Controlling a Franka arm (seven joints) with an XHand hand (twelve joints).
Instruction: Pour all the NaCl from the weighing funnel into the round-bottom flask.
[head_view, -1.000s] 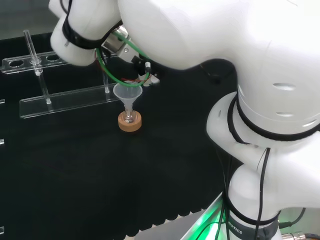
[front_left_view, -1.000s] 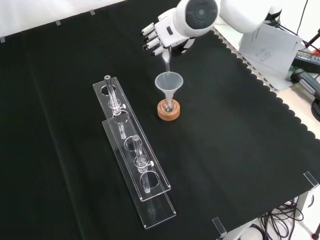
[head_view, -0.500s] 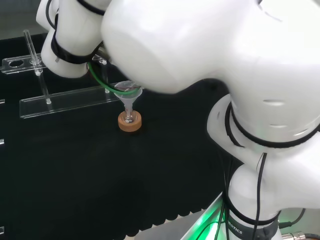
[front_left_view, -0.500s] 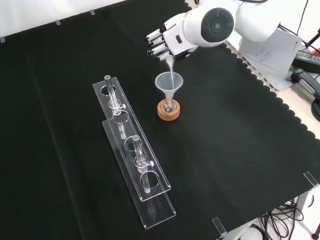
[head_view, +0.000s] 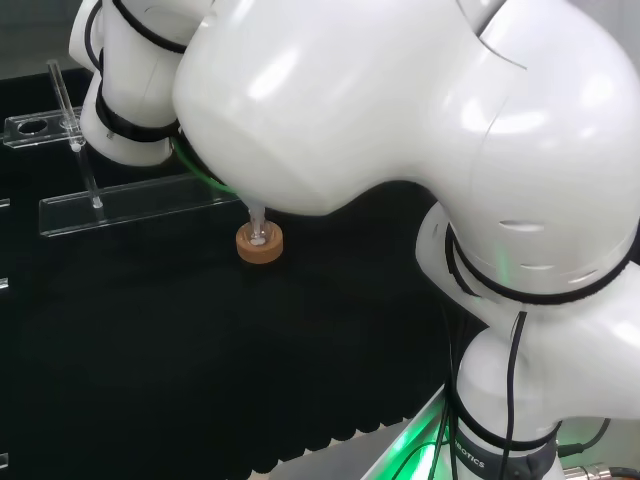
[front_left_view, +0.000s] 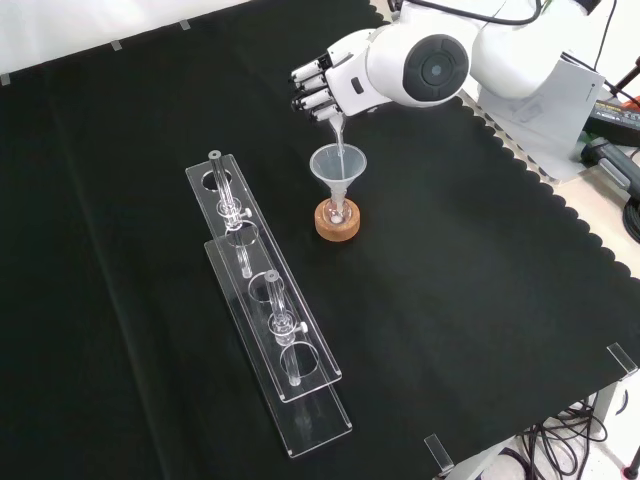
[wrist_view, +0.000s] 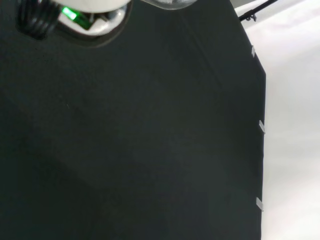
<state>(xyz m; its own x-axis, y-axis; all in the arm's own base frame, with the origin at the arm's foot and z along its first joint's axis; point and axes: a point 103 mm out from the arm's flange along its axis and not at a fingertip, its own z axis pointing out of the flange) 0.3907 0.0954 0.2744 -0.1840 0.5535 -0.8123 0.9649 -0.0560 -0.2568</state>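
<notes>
In the front view the hand (front_left_view: 328, 84) hangs above and behind the flask, its fingers curled round a clear weighing funnel (front_left_view: 337, 126). The weighing funnel tilts steeply, its spout pointing down into a clear plastic funnel (front_left_view: 338, 163). That funnel sits in the neck of a small round-bottom flask (front_left_view: 338, 211), which stands on a cork ring (front_left_view: 337, 224). The head view shows the cork ring (head_view: 259, 244) and the stem above it (head_view: 257, 220); the arm's white links cover the rest. I cannot make out the salt.
Two long clear racks (front_left_view: 270, 318) holding glass tubes lie left of the flask in the front view, and stand behind it in the head view (head_view: 120, 201). The cloth's scalloped edge (front_left_view: 560, 205), papers and cables are to the right. The wrist view looks over black cloth (wrist_view: 150, 150).
In the head view the arm's upper links have swung down and left, covering the plastic funnel. In the front view the wrist has shifted right and the weighing funnel's spout has dipped into the funnel mouth.
</notes>
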